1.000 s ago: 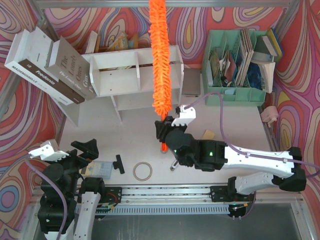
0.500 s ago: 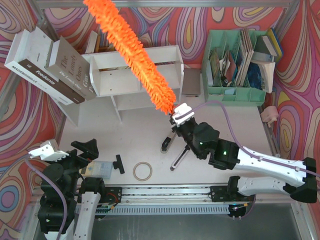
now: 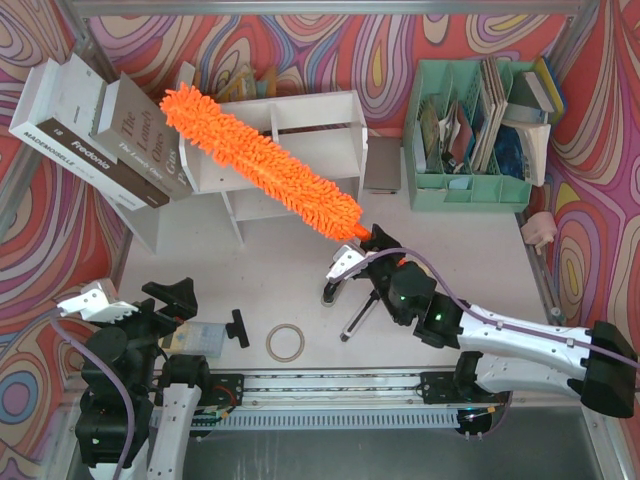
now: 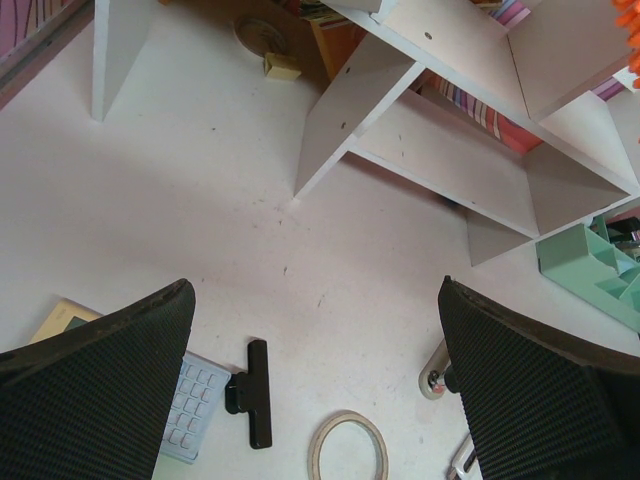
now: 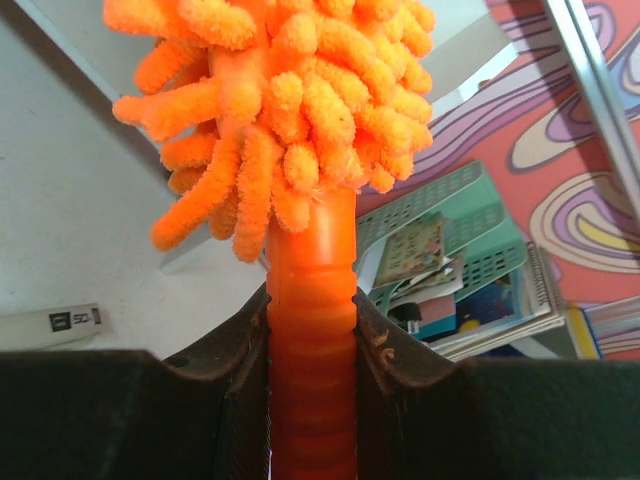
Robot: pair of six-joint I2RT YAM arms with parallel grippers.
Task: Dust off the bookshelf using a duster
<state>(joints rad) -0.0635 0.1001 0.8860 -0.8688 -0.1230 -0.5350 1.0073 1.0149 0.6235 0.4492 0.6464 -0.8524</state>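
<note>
Your right gripper (image 5: 310, 325) is clamped on the duster (image 3: 260, 165) handle, head diagonal over the bookshelf (image 3: 312, 112), contact unclear; swing it left and it'll likely topple the leaning books (image 3: 100, 130).

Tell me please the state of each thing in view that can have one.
duster: gripped by its handle, head slanting over the bookshelf.
bookshelf: open compartments facing the top camera.
right gripper: shut on the duster handle.
left gripper: open, holding nothing.
file organiser: full of books and papers.
tape ring: lying flat.
</note>
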